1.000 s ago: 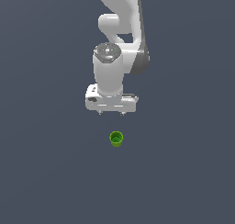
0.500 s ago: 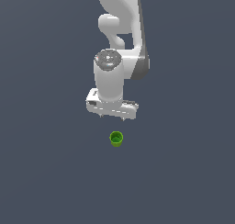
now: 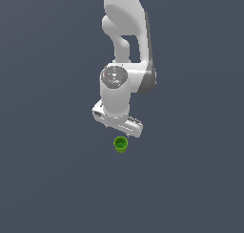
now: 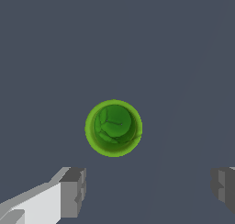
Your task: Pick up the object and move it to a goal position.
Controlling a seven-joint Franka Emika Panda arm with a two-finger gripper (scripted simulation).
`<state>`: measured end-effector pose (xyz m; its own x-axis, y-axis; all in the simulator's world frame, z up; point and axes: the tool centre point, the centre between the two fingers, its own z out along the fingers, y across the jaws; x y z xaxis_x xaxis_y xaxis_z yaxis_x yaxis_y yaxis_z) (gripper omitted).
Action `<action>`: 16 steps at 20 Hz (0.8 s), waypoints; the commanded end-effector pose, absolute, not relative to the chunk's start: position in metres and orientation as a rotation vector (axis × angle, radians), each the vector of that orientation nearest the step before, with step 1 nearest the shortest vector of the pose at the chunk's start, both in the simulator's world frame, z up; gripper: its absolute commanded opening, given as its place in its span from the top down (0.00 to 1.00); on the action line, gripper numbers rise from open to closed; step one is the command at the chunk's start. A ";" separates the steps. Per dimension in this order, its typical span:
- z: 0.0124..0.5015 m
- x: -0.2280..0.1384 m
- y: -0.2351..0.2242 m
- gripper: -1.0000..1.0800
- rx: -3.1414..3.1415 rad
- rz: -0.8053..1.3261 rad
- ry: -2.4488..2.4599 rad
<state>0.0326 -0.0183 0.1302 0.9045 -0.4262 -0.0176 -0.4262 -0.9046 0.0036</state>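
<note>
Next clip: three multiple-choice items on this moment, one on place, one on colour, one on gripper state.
1. Where is the cup relative to the gripper in the exterior view?
A. just below it
B. far to its right
C. above it

2. The cup's colour?
A. red
B. green
C. blue

3. The gripper is:
A. shut on the cup
B. open, cup not held
C. out of view

Key: 1 A, cup shows under the hand; 2 B, bright green rim; 3 B, the wrist view shows fingers wide apart, clear of the cup.
</note>
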 end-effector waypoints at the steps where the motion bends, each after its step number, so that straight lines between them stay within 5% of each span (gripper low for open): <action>1: 0.122 0.039 -0.017 0.04 -3.040 0.023 0.789; 16: 0.094 0.060 -0.011 0.04 -2.930 0.001 1.134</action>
<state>0.0590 -0.0111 0.0953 0.7478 -0.6640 -0.0018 -0.6640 -0.7478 0.0007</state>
